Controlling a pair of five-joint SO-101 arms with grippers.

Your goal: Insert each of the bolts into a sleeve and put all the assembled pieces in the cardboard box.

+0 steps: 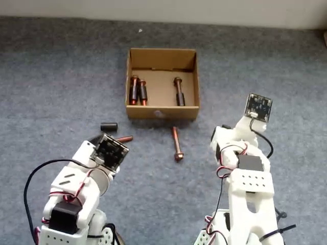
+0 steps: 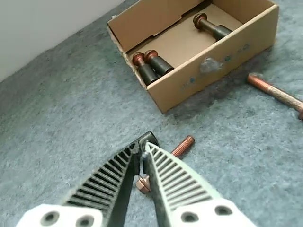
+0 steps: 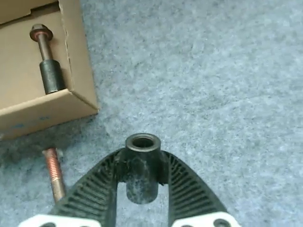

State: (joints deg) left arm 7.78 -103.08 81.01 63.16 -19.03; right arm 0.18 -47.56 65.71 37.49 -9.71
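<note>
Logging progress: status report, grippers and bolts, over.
Left gripper shut, empty. Right gripper shut on sleeve. Three assembled pieces in cardboard box. Two loose bolts, loose sleeve outside.

No text, number or sign could be read. The box carried faint blue print on its outer front wall, on either side of a pale patch on that wall, too blurred to make out; in the right wrist view it was equally illegible
</note>
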